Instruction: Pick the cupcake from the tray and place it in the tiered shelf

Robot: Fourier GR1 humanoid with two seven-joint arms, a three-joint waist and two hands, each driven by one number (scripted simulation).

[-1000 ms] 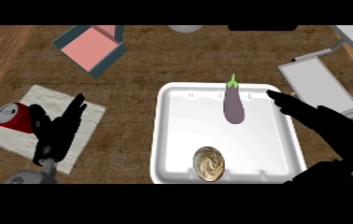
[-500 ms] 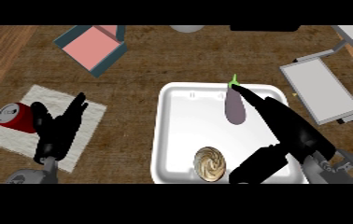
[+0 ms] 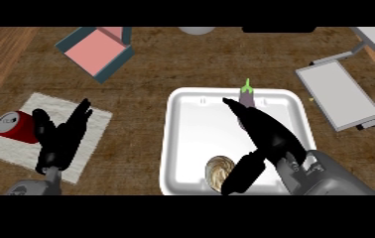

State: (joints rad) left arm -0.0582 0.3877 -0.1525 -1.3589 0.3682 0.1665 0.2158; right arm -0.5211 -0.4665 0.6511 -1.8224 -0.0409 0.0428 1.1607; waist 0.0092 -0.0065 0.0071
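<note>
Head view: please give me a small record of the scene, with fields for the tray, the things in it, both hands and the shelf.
tray: white tray, on the wooden counter
cupcake: cupcake, in the tray's near part, partly hidden by the right thumb
eggplant: eggplant, at the tray's far edge
right hand: right hand, over the tray, fingers straight, holds nothing
left hand: left hand, open, resting over a white cloth
shelf: grey tiered shelf, right of the tray

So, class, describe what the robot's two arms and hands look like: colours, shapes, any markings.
Both hands are matt black, with long slim fingers and a thumb. The right hand joins a smooth, rounded grey forearm at a blocky dark wrist. The left hand meets a similar grey forearm, of which only a small part shows. No cables, markings or sleeves can be seen.
</note>
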